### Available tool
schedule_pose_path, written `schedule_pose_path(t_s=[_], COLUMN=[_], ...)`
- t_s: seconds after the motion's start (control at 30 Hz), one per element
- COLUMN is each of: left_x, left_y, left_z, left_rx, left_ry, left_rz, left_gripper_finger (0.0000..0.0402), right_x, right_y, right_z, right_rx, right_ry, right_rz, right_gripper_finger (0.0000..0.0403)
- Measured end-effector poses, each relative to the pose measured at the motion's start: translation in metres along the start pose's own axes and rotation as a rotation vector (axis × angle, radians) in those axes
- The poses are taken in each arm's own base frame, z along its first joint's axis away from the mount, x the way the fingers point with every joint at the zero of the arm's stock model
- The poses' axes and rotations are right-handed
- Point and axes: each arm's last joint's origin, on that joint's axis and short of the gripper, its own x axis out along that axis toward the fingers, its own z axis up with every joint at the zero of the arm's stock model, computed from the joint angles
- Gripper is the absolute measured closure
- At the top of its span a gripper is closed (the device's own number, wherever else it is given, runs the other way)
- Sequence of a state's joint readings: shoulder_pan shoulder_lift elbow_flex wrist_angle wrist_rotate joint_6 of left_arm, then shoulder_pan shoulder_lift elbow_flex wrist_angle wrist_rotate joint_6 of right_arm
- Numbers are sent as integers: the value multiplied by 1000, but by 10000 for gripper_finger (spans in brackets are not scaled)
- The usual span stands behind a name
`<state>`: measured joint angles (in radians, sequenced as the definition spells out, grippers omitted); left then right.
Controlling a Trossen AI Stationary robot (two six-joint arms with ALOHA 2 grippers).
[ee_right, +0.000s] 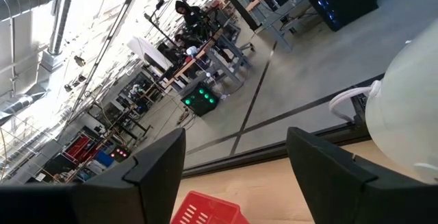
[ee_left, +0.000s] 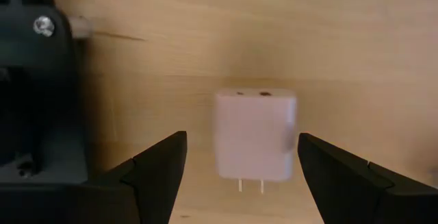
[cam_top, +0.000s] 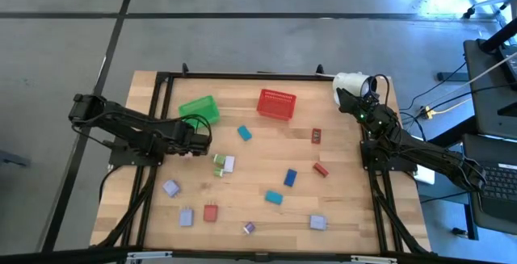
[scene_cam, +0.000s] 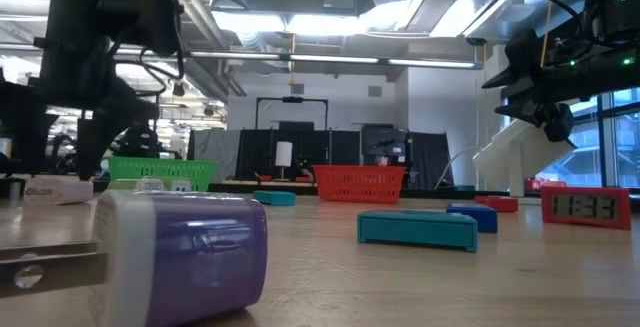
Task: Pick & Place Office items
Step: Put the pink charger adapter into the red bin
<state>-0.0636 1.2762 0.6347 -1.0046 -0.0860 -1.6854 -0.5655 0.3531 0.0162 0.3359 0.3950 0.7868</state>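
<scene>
Low view, red clock (scene_cam: 585, 208) reading 11:33, white piece (scene_cam: 58, 192) label illegible

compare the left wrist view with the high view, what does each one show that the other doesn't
Only the left wrist view shows the white charger close up: two prongs, lying flat on the wood between the open left tool fingers, untouched. Only the high view shows the green basket, the red basket, the scattered office items and the right tool, waiting at the table's far right corner. Both show the left tool, the charger and the wooden table.
</scene>
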Motion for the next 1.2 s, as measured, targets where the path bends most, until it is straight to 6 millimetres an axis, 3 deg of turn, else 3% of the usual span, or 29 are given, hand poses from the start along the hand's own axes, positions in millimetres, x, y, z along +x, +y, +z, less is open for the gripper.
schedule_pose_path(t_s=[0.4,0.5,0.67,0.8,0.97,1.2], left_x=[27,27,23,15,-8,-73], left_y=[2,2,0,-8,-24,-66], left_z=[-2,-2,-2,-1,2,15], left_rx=[-114,-106,-47,-43,-7,205], left_ry=[18,18,15,-5,-131,-533], left_rz=[-106,-106,-116,-159,-258,-536], left_gripper_finger=[123,140,204,211,211,211], right_x=[0,0,0,0,0,0], right_y=[0,0,0,-1,-1,0], right_z=[0,0,0,1,1,2], right_rx=[0,0,-1,-11,-13,79], right_ry=[0,0,0,-21,-22,-35], right_rz=[0,0,0,-21,-22,-13], right_gripper_finger=[144,144,144,144,144,144])
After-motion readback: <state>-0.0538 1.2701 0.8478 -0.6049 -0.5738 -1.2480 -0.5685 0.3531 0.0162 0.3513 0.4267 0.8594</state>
